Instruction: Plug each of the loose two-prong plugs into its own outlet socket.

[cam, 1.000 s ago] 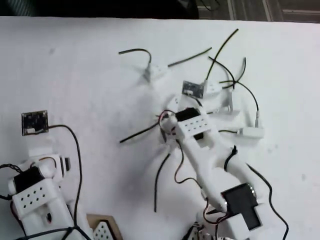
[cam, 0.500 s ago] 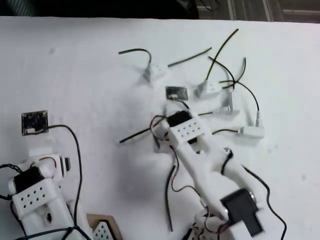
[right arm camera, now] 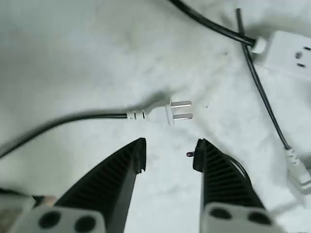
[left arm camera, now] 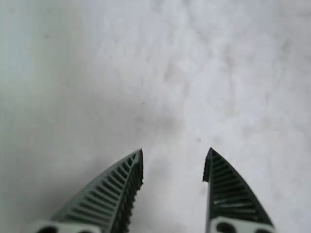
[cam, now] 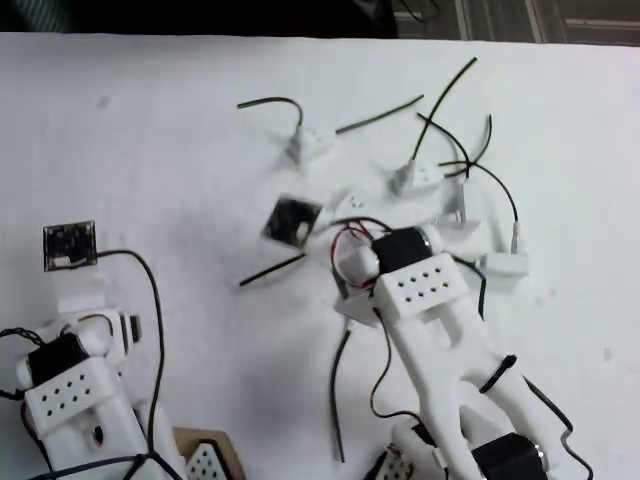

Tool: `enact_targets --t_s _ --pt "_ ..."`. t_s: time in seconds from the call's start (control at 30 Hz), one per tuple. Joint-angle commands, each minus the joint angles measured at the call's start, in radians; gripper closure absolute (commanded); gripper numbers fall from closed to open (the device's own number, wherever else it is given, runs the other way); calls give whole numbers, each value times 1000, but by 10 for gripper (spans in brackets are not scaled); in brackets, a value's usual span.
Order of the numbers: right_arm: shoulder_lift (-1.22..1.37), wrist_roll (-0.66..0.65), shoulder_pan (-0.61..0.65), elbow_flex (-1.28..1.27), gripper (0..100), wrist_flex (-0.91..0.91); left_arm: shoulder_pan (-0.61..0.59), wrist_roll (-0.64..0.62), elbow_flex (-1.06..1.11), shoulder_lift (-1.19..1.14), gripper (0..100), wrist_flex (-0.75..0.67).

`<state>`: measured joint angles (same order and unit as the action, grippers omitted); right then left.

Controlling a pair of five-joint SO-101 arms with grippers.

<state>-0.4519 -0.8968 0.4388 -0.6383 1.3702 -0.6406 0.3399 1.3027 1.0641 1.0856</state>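
Note:
My right gripper [right arm camera: 168,148] is open and hangs just short of a white two-prong plug [right arm camera: 165,112] that lies flat on the table, its black cable [right arm camera: 73,122] trailing away. A white outlet socket [right arm camera: 291,56] lies farther off, beside another cable's plug [right arm camera: 297,171]. In the high view the right arm [cam: 425,290] is at the table's middle, with white plugs [cam: 310,146] [cam: 413,178] and sockets [cam: 505,265] beyond it. My left gripper [left arm camera: 172,160] is open over bare table; the left arm [cam: 70,385] sits at the front left corner.
Several black cables [cam: 450,95] cross the far middle of the white table [cam: 150,130]. A loose black cable [cam: 338,395] lies beside the right arm. A brown piece [cam: 205,445] sits at the front edge between the arms.
The right arm's head has swung left and drawn back toward the front, away from the far plugs. The loose cable beside it has shifted. The left arm has not moved.

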Motion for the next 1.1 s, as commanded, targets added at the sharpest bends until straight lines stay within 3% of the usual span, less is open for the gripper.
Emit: enact_targets --t_s 0.0,0.2,0.67,0.9,1.07 --pt "-39 -236 -25 -44 809 15 -1 8 -5 18 782 -17" --pt "-38 -322 -16 -140 735 -1 -1 8 -5 18 782 -17" --pt "-25 -321 99 -358 732 -329 48 8 -3 18 782 -17" --pt "193 -318 102 -353 733 -460 48 8 -3 18 782 -17" --pt "286 -230 104 -311 734 -519 48 9 -2 18 782 -17"
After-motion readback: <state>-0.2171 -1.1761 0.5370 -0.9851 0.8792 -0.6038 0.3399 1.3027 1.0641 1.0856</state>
